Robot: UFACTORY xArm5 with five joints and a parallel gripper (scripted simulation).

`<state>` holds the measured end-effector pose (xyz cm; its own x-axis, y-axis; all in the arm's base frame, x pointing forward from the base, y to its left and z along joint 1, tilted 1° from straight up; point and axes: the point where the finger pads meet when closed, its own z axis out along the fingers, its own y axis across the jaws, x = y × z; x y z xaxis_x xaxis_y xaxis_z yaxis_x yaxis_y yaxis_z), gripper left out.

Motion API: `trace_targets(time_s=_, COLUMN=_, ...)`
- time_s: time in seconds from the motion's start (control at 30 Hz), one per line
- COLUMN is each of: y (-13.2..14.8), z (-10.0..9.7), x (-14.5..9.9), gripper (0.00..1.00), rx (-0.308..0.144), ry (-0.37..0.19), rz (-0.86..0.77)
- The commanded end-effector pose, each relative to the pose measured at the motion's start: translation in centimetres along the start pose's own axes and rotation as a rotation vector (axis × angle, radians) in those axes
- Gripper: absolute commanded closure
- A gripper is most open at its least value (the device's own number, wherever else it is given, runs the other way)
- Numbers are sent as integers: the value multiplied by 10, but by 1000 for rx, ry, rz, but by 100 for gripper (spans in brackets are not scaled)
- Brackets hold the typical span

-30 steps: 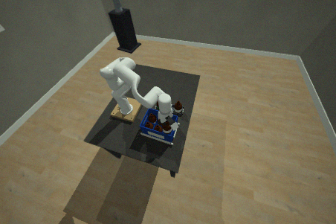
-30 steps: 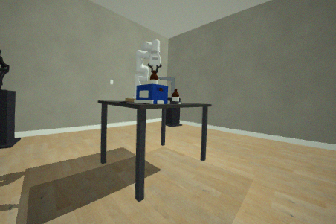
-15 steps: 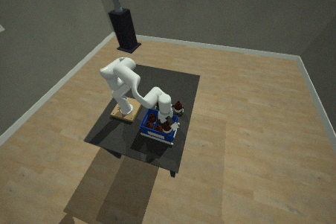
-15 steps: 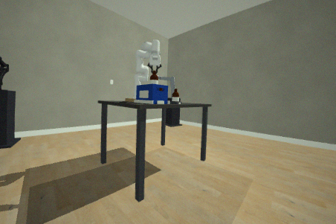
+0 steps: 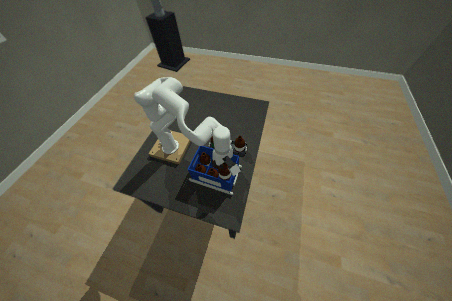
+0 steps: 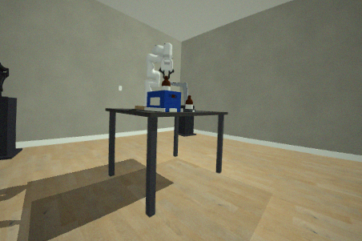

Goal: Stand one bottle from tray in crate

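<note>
The blue crate (image 5: 213, 168) stands on the dark table, and also shows in the exterior view (image 6: 163, 100). Several brown bottles stand in its cells. My gripper (image 6: 166, 75) hangs straight down over the crate and is shut on the neck of a brown bottle (image 6: 166, 83), whose lower part is sunk into the crate. In the top view that bottle shows just below the gripper (image 5: 220, 157). Another brown bottle (image 5: 240, 144) stands on the tray beside the crate and shows in the exterior view (image 6: 189, 102). The tray itself is mostly hidden.
The arm's base sits on a wooden plate (image 5: 169, 153) on the table left of the crate. A black pedestal with a grey arm (image 5: 167, 41) stands at the back wall. The table's right edge is close to the crate.
</note>
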<state>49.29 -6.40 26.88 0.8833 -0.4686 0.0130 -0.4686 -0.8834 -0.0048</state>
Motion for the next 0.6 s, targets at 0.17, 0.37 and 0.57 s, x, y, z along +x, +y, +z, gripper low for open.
trace_targets(time_s=0.17, y=0, z=0, x=1, gripper=100, rx=2, ry=4, rz=0)
trace_targets(time_s=0.37, y=0, z=4, x=1, gripper=100, rx=2, ry=4, rz=0)
trace_targets(time_s=0.57, y=-1, z=10, x=1, gripper=100, rx=2, ry=4, rz=0)
